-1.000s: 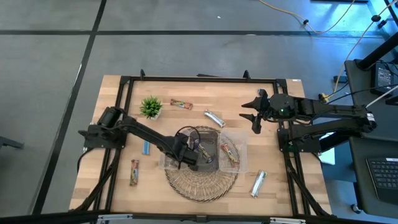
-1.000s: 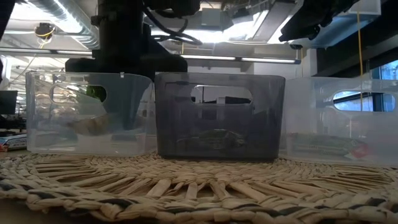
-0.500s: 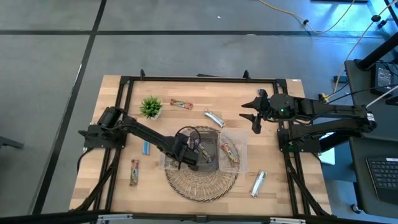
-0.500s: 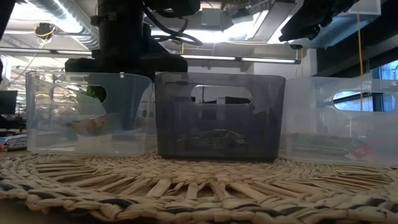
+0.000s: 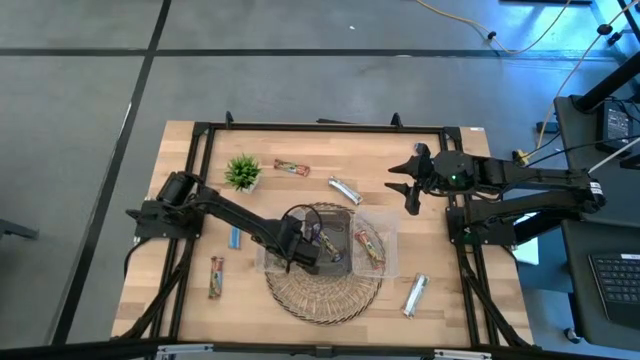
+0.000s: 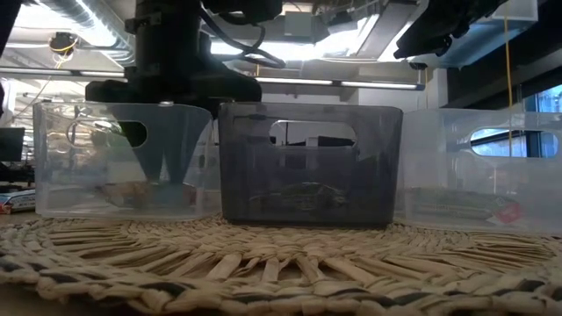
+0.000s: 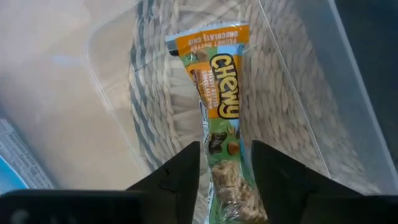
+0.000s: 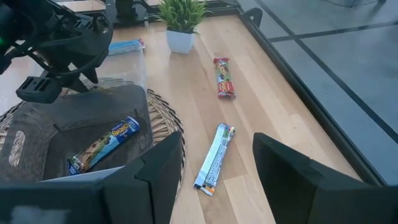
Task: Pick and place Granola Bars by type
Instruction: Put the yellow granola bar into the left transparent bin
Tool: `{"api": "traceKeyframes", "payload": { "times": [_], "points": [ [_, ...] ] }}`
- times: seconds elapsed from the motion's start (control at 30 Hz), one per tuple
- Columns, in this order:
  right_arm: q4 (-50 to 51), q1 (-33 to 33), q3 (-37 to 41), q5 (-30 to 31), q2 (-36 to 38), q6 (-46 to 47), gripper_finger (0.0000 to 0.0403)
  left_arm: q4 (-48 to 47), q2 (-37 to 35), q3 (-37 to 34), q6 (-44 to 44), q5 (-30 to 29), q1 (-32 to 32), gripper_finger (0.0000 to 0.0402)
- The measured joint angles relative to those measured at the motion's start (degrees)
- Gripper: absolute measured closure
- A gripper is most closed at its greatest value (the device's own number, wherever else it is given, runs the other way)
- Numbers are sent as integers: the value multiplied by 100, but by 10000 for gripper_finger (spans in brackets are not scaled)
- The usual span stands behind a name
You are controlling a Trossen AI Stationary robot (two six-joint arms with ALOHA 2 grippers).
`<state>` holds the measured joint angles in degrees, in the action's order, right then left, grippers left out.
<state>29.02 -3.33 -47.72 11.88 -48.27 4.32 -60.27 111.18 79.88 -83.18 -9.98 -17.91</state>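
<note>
Left gripper (image 7: 225,180), lowered into the clear plastic bin (image 7: 112,124), releases an orange-wrapped chewy granola bar (image 7: 219,99), apparently touching the floor. Right gripper (image 5: 408,185) hangs parted, empty, beside the table's edge.

The left gripper (image 5: 297,252) reaches low near the table's middle (fingers opening), while the right gripper (image 5: 408,187) hangs spread by the right edge.

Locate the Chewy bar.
The Chewy bar sits between the left tool's fingers, inside the clear bin at the woven mat's left side.
</note>
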Motion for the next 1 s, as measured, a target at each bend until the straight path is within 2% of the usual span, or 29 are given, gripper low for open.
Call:
{"api": "traceKeyframes", "payload": {
  "times": [0.2, 0.3, 0.4, 0.5, 0.57, 0.73, 0.9, 1.0],
  "points": [
    [-7, 0, 0, 0, 2, -18, 202, -153, -462, 0, 0, -170, 2, 247],
    [11, 0, -23, -57, 2, 18, 202, -164, -873, 0, 29, -651, -45, 247],
    [-3, 89, -126, -843, 4, -19, 202, -131, -1280, 0, 381, -1051, -76, 247],
    [-76, 238, -191, -1427, 4, -29, 202, -109, -1593, 0, 935, -1128, -81, 247],
    [-155, 297, -197, -1311, 4, 201, 202, -106, -1725, 0, 1240, -1175, -112, 247],
    [-136, 317, -197, -664, -43, 1011, 202, -120, -2049, 0, 2088, -1713, -162, 247],
    [-210, 317, -197, -639, -151, 1668, 202, -81, -2829, -104, 2987, -1963, -138, 247],
    [-352, 344, -197, -638, -279, 1945, 202, -47, -3528, -397, 3188, -2088, -139, 247]
  ]
}}
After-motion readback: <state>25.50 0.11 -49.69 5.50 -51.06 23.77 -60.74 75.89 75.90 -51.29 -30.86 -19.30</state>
